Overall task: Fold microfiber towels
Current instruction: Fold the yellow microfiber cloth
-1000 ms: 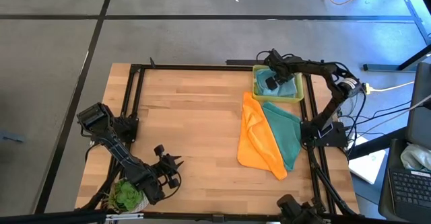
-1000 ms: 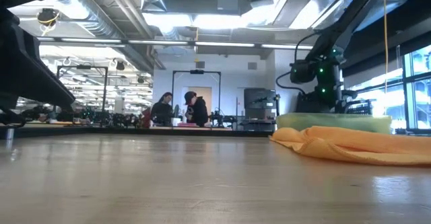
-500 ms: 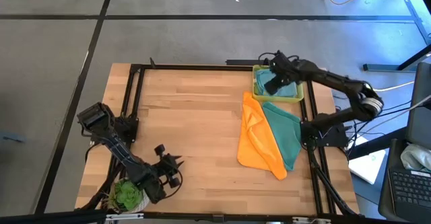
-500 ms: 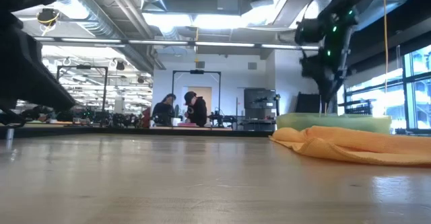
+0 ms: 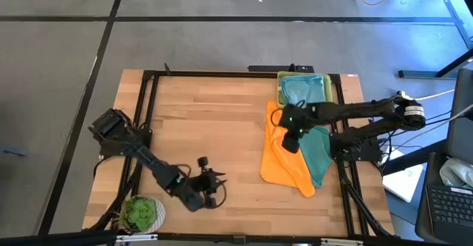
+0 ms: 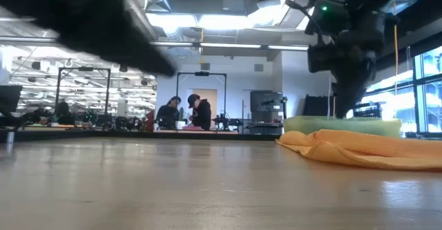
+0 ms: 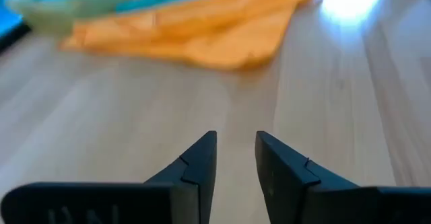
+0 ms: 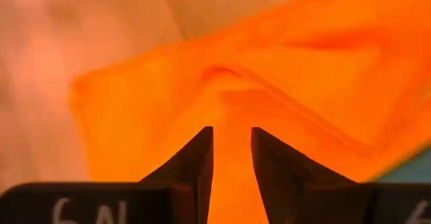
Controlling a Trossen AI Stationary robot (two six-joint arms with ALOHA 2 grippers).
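Both arms were dark, nearly black, built of slim jointed links that thickened into boxy housings at the joints. The left claw ended in a cluster of short black prongs, and in its wrist view its two fingers were matte black wedges with angled, faceted tips and a thin seam cut across each. The right claw carried a small green light on the housing just behind it. Its fingers were the same black wedge shape, and the bar behind them bore pale markings, possibly a "6" and an "N", though too blurred to read with confidence. Thin dark cables trailed from the right arm's base.
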